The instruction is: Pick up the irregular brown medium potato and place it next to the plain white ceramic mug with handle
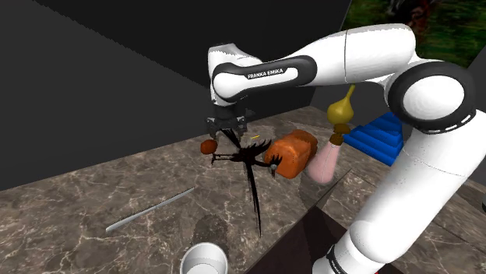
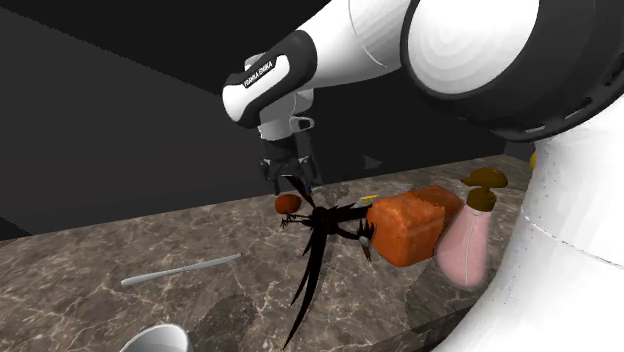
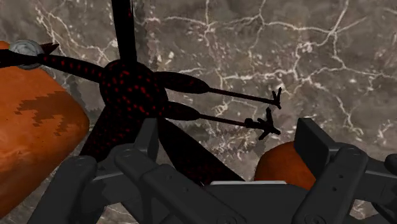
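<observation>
When you look from the shoulder view, the black gripper (image 1: 227, 134) hangs at the middle, the brown potato (image 1: 208, 145) just lower left. Second exterior view: potato (image 2: 288, 203) under the gripper (image 2: 290, 183). Wrist view: fingers (image 3: 318, 149) apart (not squeezing it), potato (image 3: 280, 167) beside one.

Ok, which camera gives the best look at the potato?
The second exterior view: the potato shows whole, against the marble counter, just under the gripper. The shoulder view shows it beside the dark spiky object; in the wrist view a finger hides part of it.
</observation>
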Robot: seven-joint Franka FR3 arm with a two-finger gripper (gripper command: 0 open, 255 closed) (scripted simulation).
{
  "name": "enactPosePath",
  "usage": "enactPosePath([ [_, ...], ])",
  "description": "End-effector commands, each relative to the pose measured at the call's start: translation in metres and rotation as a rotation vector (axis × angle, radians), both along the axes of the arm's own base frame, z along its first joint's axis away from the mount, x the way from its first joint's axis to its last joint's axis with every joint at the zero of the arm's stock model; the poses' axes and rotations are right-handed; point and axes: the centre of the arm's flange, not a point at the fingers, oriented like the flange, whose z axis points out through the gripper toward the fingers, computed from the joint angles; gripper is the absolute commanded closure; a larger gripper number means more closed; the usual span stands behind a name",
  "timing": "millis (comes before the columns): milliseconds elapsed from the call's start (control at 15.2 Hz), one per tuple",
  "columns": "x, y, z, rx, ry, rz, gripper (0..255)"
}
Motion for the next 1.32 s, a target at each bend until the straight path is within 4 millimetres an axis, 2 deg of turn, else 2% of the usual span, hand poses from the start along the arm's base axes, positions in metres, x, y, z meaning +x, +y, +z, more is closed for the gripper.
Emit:
enactPosePath([
  [0, 0.036, 0.004, -0.019, 0.029, -0.055, -0.072, 0],
  [594, 0.137, -0.029, -0.075, -0.013, -0.055, -0.392, 0],
  [1056, 0.133, -0.033, -0.111, -0.013, -0.055, -0.392, 0],
  [1254, 0.132, -0.033, -0.114, -0.013, -0.055, -0.392, 0],
])
